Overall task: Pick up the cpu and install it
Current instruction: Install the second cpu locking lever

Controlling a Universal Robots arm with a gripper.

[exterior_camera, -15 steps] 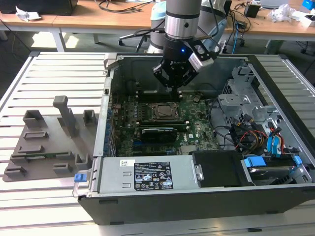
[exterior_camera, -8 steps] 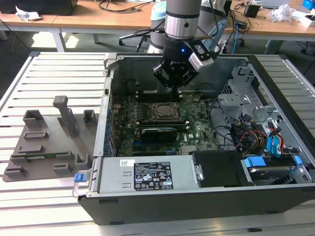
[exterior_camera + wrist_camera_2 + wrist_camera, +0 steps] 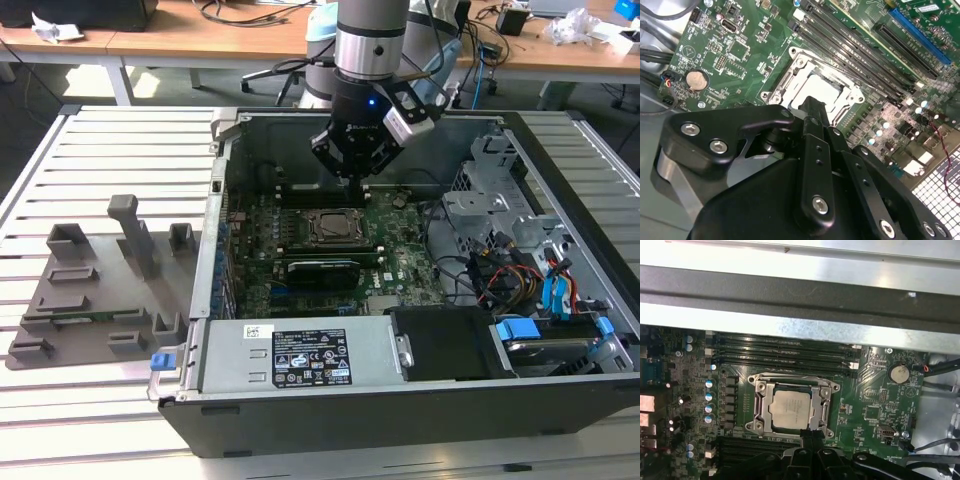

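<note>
A: Where is the cpu?
B: Flat in the socket frame on the motherboard, silvery top up. It is square, edges parallel to the frame's.
A: And the pincer?
B: Above the case, holding nothing. In both wrist views its fingertips look pressed together. Its body hides part of the frame in the second wrist view.

A white slatted counter carries an open computer case and a grey holder fixture beside it.
</note>
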